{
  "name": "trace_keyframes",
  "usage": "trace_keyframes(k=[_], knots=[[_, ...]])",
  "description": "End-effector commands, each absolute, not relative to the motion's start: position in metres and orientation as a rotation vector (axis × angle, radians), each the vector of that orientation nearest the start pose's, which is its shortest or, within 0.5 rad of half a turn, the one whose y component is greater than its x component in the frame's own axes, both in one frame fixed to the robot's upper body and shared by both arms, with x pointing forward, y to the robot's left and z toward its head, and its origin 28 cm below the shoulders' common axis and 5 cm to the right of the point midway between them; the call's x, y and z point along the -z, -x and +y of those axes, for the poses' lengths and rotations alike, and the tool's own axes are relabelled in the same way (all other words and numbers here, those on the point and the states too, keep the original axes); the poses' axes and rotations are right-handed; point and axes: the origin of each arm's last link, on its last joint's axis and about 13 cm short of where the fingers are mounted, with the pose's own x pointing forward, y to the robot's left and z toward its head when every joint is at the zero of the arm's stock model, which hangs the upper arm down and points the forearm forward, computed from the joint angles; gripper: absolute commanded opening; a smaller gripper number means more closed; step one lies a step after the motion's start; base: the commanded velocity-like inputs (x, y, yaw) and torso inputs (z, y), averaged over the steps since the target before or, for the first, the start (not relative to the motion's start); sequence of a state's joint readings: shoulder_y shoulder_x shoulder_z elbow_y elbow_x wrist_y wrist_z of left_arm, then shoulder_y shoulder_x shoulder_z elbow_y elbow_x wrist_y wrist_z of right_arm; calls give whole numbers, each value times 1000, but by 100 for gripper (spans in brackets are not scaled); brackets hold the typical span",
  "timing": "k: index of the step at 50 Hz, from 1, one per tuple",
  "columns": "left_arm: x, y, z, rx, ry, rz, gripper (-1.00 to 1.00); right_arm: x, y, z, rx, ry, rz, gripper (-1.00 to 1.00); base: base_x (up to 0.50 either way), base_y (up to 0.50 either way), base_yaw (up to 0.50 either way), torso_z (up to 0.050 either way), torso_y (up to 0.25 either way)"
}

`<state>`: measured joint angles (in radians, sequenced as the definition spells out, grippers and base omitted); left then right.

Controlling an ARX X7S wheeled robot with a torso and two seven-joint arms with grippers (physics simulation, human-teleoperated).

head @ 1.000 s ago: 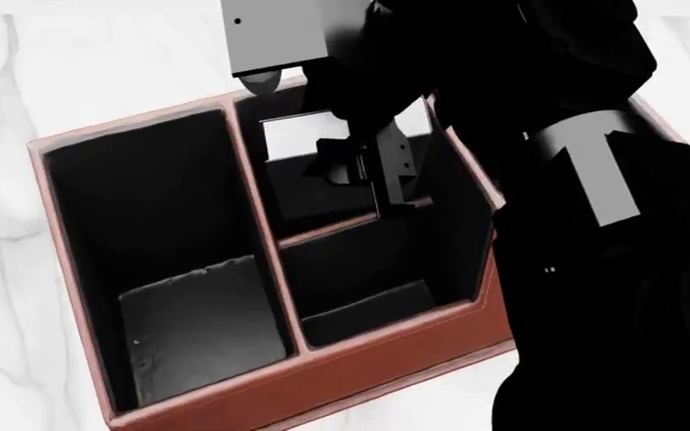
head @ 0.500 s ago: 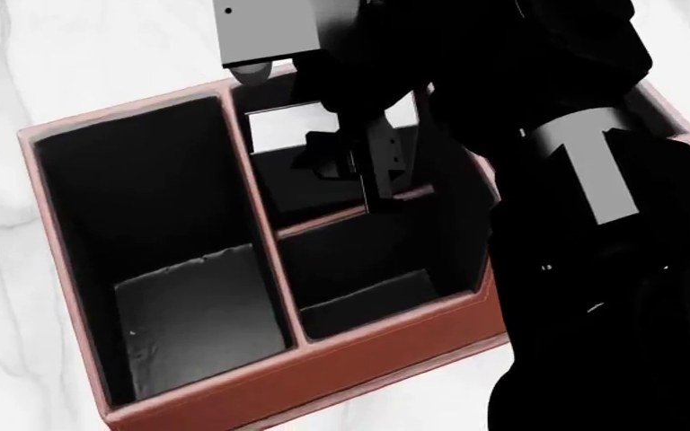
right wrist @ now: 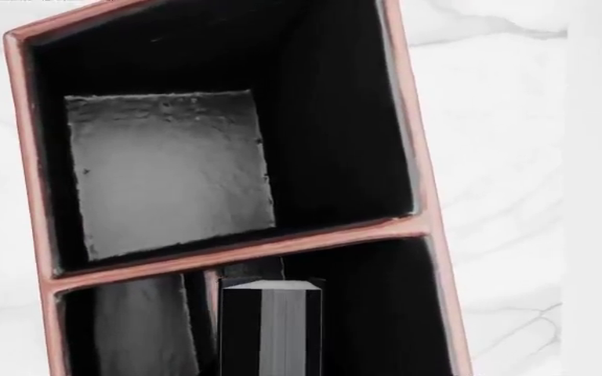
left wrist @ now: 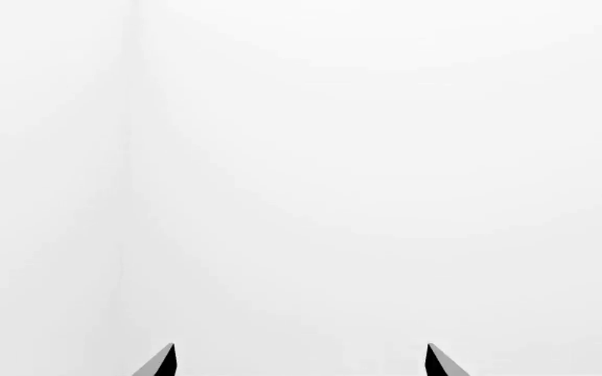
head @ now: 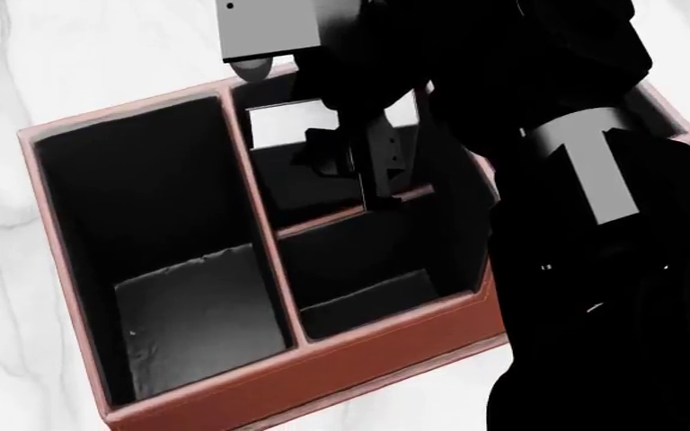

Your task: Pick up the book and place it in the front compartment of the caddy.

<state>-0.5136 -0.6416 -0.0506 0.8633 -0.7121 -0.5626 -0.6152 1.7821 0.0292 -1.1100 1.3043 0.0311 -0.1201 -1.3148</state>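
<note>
- Step in hand, as judged: placement. The book (right wrist: 270,329) is held upright by the right gripper (head: 369,166), over the caddy (head: 358,364), at a small back cell.
- In the right wrist view the book's lower edge is seen just inside a cell's rim.
- Whether that cell is the front compartment cannot be told.
- Next: cell confirmed, book lowered straight, clear of partitions, then released.
- Left gripper (left wrist: 301,364): fingertips apart, nothing held, facing plain white walls.

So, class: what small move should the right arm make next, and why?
Probably lower the book a little further, then release. The right gripper seems to hold it upright, already within the walls of the caddy's front compartment, so only the drop remains.
</note>
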Motion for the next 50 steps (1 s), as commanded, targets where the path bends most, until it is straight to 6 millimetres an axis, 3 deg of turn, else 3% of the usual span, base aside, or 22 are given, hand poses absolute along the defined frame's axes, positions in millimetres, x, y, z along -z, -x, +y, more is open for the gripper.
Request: trace_keyframes(k=[1,33,50], knots=[[-265,-202,259,-140,5,-711,100,-384,-431,-80,-1191,1302,308,100,0,0,0,0,0],[-264,-201,259,-142,8,-710,100,-384,-431,-81,-1176,1299,316,100,0,0,0,0,0],[-264,-201,259,-141,8,-710,100,-408,-425,-84,-1110,1307,228,100,0,0,0,0,0]])
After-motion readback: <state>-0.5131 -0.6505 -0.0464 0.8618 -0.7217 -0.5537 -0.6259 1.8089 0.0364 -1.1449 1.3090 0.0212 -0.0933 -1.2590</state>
